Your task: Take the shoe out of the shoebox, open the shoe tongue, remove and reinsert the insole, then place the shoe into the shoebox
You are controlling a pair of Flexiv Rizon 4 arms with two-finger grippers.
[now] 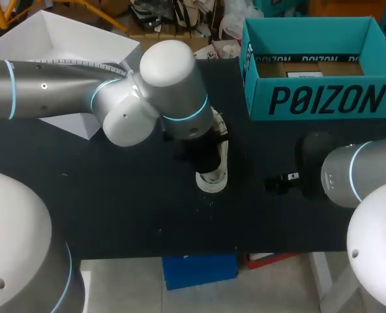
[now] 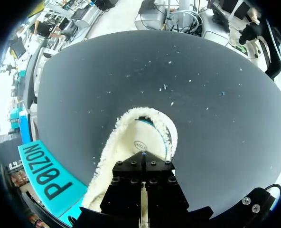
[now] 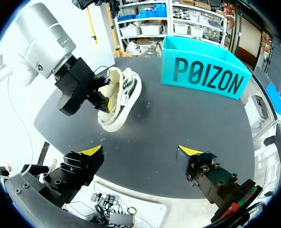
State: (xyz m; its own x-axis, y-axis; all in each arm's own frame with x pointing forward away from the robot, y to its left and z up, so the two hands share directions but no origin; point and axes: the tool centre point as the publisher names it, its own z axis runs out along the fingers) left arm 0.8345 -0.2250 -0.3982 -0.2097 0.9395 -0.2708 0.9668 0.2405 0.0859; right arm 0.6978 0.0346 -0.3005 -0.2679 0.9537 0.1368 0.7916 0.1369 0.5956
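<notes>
Head view gives me the cream, fleece-lined shoe (image 1: 214, 181) out on the dark tabletop (image 1: 115, 195) near the middle, well apart from the teal shoebox (image 1: 323, 98) at the far right edge. My left arm comes in from the left and its left gripper (image 1: 206, 153) sits right over the shoe. From the left wrist view the gripper's black body covers the near part of the shoe (image 2: 131, 137), with the lined opening just ahead of it, and this gripper is closed. From the right wrist view my right gripper (image 3: 139, 151) hangs above bare tabletop with its yellow tips spread wide and nothing between them, the shoe (image 3: 124, 95) ahead of it.
</notes>
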